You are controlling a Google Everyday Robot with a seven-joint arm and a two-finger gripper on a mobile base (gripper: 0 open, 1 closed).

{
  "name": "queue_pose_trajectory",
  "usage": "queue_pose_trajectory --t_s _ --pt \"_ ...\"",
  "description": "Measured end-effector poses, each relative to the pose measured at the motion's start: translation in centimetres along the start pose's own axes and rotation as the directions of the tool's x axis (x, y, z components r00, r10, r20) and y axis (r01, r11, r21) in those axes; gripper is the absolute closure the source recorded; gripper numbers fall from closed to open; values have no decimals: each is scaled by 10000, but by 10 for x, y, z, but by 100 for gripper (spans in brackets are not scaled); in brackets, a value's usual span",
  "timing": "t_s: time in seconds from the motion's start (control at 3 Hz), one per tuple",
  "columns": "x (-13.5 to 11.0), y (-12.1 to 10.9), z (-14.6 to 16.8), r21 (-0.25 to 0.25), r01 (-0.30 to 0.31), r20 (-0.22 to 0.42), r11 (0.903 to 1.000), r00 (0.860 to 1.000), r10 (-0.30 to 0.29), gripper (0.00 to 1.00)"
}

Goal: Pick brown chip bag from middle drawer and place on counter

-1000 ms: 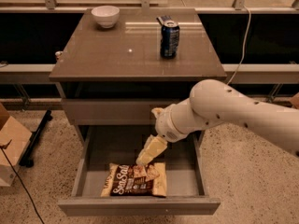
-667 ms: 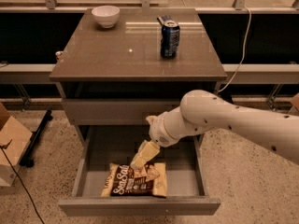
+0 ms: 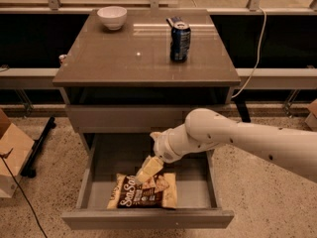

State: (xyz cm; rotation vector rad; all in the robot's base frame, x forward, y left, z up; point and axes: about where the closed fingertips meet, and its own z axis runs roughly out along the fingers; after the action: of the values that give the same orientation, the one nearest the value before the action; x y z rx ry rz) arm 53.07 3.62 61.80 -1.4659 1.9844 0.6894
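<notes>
The brown chip bag [image 3: 143, 193] lies flat on the floor of the open middle drawer [image 3: 148, 218], near its front, with white "Sea Salt" script facing up. My gripper [image 3: 145, 172] hangs from the white arm that comes in from the right. It is low inside the drawer, right over the bag's upper middle edge and touching or nearly touching it. The counter [image 3: 124, 58] is the grey-brown top of the cabinet above.
A dark blue soda can [image 3: 180, 41] stands on the counter right of centre. A white bowl [image 3: 112, 17] sits at the counter's back left. A cardboard box [image 3: 12, 150] and a dark stand leg are on the floor to the left.
The arm has swung left and down, bringing my gripper lower into the drawer and closer to the chip bag. The bag has not moved.
</notes>
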Motion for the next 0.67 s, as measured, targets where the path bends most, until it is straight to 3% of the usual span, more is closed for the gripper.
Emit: queue_pose_trajectory --t_s 0.33,0.67 --pt "2 0 7 -236 -51 69 9997 10000 53 0" --pt "13 -6 35 -386 -311 402 9988 9987 326 0"
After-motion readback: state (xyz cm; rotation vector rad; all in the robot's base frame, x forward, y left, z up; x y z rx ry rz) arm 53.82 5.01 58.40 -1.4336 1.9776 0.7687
